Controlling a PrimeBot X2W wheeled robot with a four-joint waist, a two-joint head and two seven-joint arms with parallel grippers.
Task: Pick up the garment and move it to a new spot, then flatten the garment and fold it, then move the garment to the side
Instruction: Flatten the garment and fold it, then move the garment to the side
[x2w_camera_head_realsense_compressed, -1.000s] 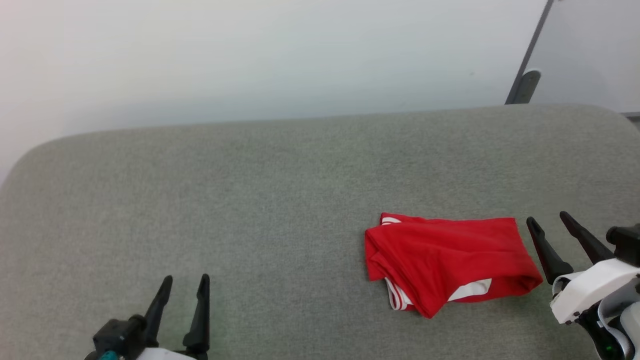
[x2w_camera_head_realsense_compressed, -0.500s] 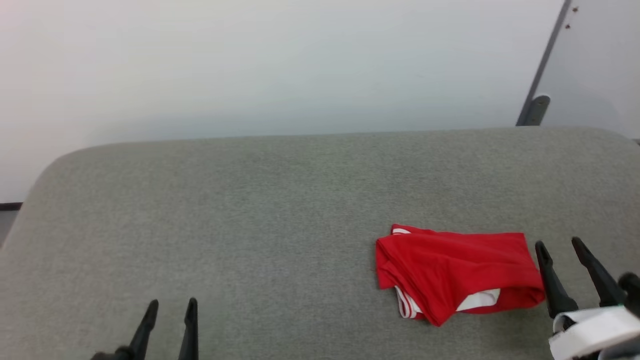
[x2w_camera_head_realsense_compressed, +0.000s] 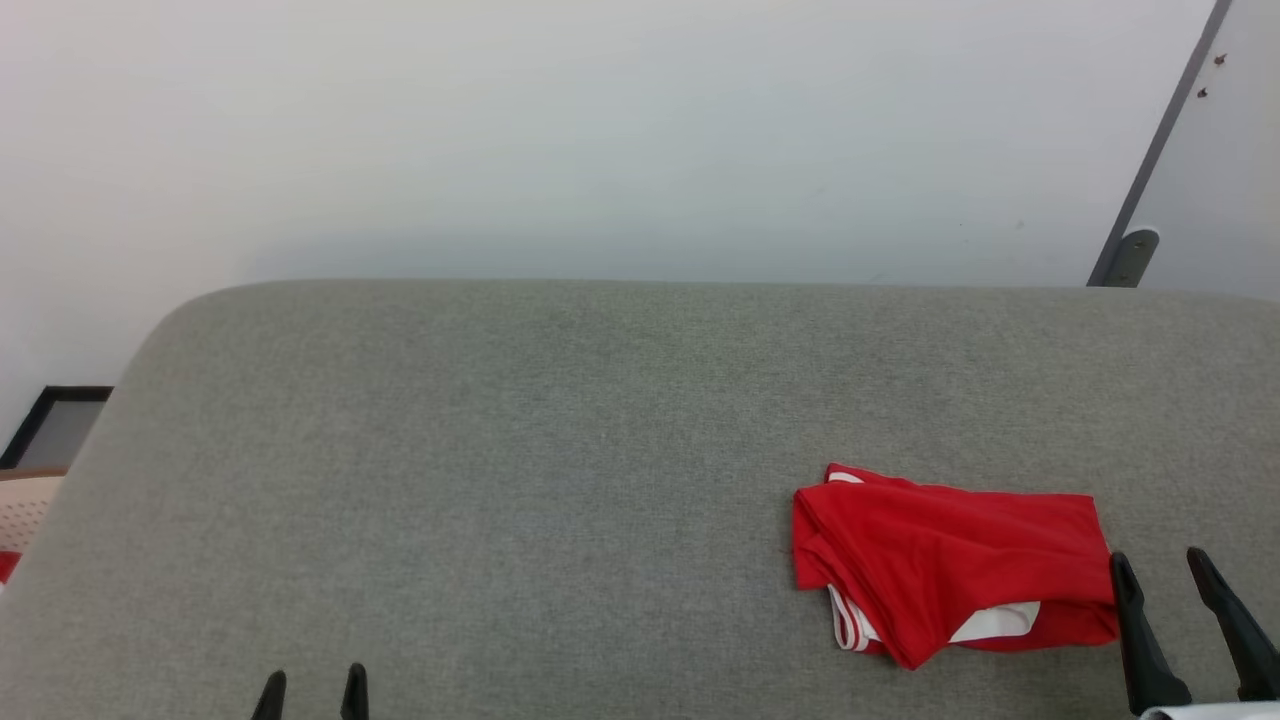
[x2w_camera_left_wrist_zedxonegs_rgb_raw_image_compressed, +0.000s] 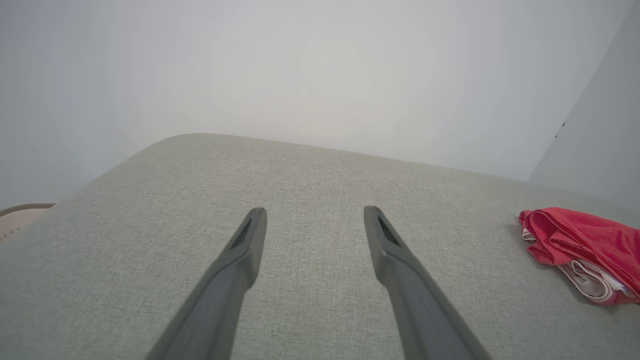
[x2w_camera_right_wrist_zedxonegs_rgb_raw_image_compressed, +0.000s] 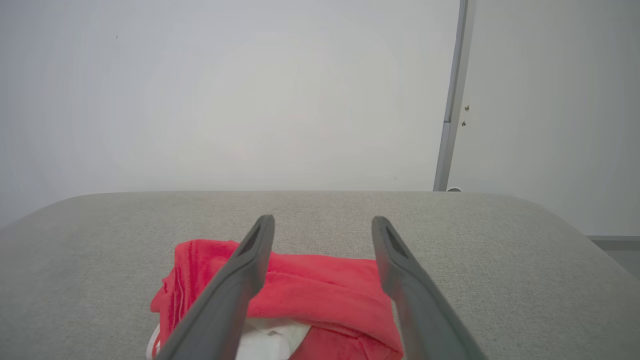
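— Where's the garment (x2w_camera_head_realsense_compressed: 950, 570)?

— Folded into a loose red bundle on the grey cushion (x2w_camera_head_realsense_compressed: 500, 450). It lies in the right half, nearer the front than the far edge, with a white sleeve end and striped trim peeking out along its near side.

— And the claws?

— The right gripper (x2w_camera_head_realsense_compressed: 1160, 562) sits just beside the bundle's right edge, fingers spread, nothing between them. The left gripper (x2w_camera_head_realsense_compressed: 312, 678) is well apart, over toward the front left, also spread and empty.

— Anything else?

— A beige perforated basket (x2w_camera_head_realsense_compressed: 25, 510) just off the cushion's left edge.
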